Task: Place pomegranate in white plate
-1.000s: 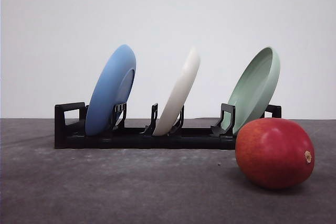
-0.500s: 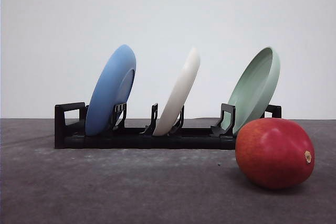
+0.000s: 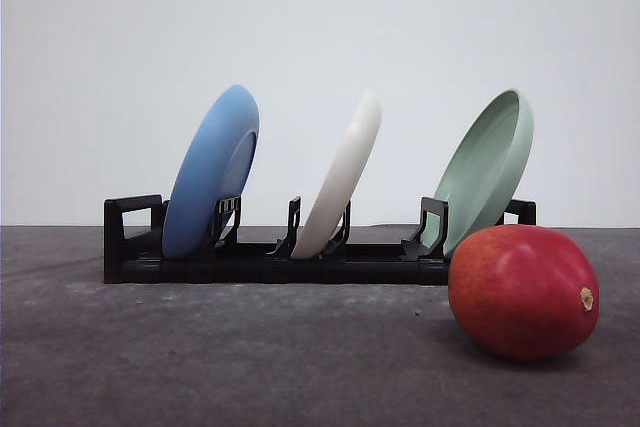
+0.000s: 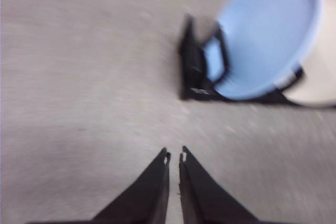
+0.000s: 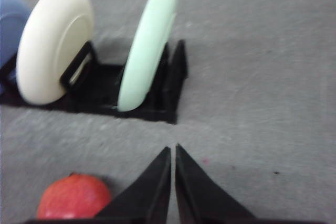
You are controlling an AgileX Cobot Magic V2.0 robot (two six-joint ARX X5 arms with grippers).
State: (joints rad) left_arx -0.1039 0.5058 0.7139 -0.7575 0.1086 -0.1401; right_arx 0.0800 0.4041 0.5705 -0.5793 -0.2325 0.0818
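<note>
Pomegranate [image 3: 523, 292] lies on the grey table [image 3: 250, 357] just in front of the rack's [image 3: 270, 262] right end, exactly as a second ago — nothing in the front view has shifted, so the task looks unstarted. White plate [image 3: 343, 177] stands tilted in the middle slot, between the blue plate [image 3: 210, 172] and green plate [image 3: 487, 169]. Both wrist views are blurred; left gripper [image 4: 174, 157] and right gripper [image 5: 172, 150] show fingers pressed together, empty — the fruit is cut off at the frame edge in the right wrist view.
</note>
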